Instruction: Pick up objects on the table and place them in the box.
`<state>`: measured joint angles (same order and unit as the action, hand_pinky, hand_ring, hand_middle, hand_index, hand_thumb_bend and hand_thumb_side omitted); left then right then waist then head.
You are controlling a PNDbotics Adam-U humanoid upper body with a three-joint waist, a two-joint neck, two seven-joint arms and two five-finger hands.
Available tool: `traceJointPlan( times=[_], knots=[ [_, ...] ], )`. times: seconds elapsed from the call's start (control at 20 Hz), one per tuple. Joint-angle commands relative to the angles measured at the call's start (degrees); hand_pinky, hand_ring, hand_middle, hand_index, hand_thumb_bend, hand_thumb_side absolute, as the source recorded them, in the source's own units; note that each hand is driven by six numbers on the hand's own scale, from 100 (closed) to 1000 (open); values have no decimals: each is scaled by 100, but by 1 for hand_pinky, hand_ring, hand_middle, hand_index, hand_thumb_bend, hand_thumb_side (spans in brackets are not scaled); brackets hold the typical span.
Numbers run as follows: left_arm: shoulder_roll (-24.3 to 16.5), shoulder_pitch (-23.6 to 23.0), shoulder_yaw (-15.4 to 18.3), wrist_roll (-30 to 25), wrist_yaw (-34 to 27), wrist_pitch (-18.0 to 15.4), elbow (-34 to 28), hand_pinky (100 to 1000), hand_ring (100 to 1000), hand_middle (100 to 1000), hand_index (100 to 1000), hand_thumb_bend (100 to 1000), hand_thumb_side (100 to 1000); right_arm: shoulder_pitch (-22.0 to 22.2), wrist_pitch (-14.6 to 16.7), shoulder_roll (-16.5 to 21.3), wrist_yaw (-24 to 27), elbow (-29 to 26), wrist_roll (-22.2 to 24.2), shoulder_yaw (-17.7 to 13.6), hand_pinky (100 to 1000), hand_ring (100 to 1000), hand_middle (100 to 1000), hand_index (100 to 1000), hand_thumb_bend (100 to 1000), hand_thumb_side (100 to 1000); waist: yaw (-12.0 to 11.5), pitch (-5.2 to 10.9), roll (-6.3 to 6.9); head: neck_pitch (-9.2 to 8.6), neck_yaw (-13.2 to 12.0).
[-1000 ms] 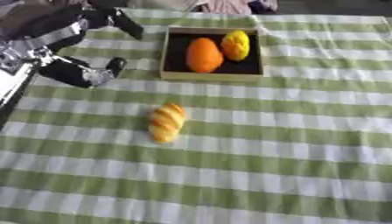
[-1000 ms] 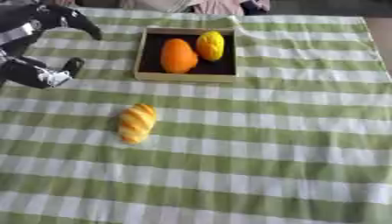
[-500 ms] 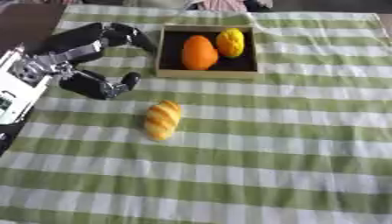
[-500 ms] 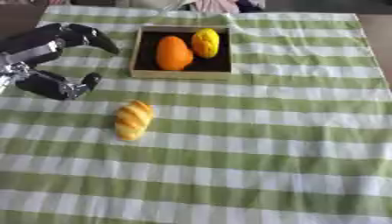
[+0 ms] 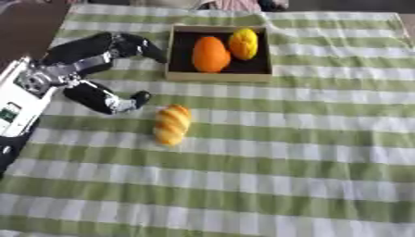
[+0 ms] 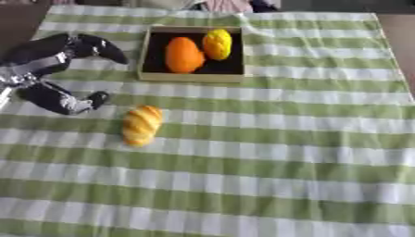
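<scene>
A golden bread roll (image 5: 172, 125) lies on the green checked cloth, left of centre. The shallow box (image 5: 176, 56) stands at the back, with an orange (image 5: 210, 54) and a yellow lemon (image 5: 243, 43) inside it. My left hand (image 5: 91, 69) hovers over the cloth to the left of the roll and the box, open, fingers spread wide toward the box and thumb (image 5: 122, 101) pointing at the roll. Nothing is between the fingers. My right hand shows in neither view.
The cloth-covered table (image 5: 308, 152) stretches wide to the right and front. Its dark far-left corner (image 5: 28, 23) lies beyond the cloth. Someone's clothing shows at the far edge.
My left hand has come down and right, from the far left corner toward the roll. The whole picture has also shifted a little.
</scene>
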<state>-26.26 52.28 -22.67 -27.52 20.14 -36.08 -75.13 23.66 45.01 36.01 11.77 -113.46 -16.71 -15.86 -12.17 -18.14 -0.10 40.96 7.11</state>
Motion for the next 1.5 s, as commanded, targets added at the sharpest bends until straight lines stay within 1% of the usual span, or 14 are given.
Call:
traceJointPlan(
  times=[0.05,0.15,0.25,0.4,0.6,0.65,0.7,0.75,1.0,1.2,1.25,1.35,1.5],
  knots=[
    [-11,39,90,-1127,383,-1373,-150,867,846,752,862,396,594,-5,-75,161,108,-113,42,-75,1000,1000,738,788,100,470,-12,126,-1,49,51],
    [26,18,76,-949,633,-1345,-169,872,849,752,857,455,519,-12,-116,164,136,-113,73,-70,1000,1000,736,787,100,470,-19,133,5,60,68],
    [81,-1,83,-798,874,-1329,-195,869,846,746,856,477,467,-18,-164,162,168,-113,93,-70,1000,1000,735,786,100,470,-30,141,11,81,87],
    [184,-51,59,-687,1156,-1325,-192,870,845,742,859,449,485,-34,-262,156,236,-113,121,-68,1000,1000,732,785,100,470,-43,150,20,112,110],
    [290,-130,44,-703,1319,-1304,-138,871,844,742,863,429,432,-57,-319,167,316,-113,171,-76,1000,1000,730,785,100,470,-56,160,41,123,161],
    [321,-148,53,-713,1349,-1287,-124,871,844,742,864,420,401,-63,-318,170,332,-113,182,-77,1000,1000,729,785,100,470,-55,160,42,125,179],
    [352,-166,67,-724,1383,-1270,-115,871,844,742,864,419,397,-67,-316,170,348,-113,196,-78,1000,1000,729,786,100,470,-53,160,42,125,197],
    [390,-189,88,-733,1416,-1251,-112,871,844,742,865,404,373,-71,-311,167,361,-113,207,-81,1000,1000,728,786,100,470,-48,157,41,118,218],
    [538,-266,179,-792,1596,-1126,-121,871,844,742,867,377,361,-83,-272,134,428,-113,226,-120,1000,1000,726,786,100,470,-38,132,39,104,251],
    [520,-288,215,-844,1657,-1006,-21,871,846,749,868,332,381,-93,-283,122,442,-113,255,-111,1000,1000,725,785,100,470,-41,123,44,109,247],
    [516,-296,231,-862,1659,-969,33,870,844,747,867,295,400,-96,-290,119,446,-113,262,-109,1000,1000,725,785,100,470,-40,121,43,103,244],
    [511,-309,234,-937,1624,-915,149,871,843,744,868,248,456,-101,-302,111,452,-113,277,-106,1000,1000,725,785,100,470,-32,119,40,107,229],
    [493,-316,262,-1050,1580,-847,335,871,844,743,867,243,476,-105,-318,100,459,-113,304,-97,1000,1000,725,785,100,470,-18,123,34,113,197]
  ],
)
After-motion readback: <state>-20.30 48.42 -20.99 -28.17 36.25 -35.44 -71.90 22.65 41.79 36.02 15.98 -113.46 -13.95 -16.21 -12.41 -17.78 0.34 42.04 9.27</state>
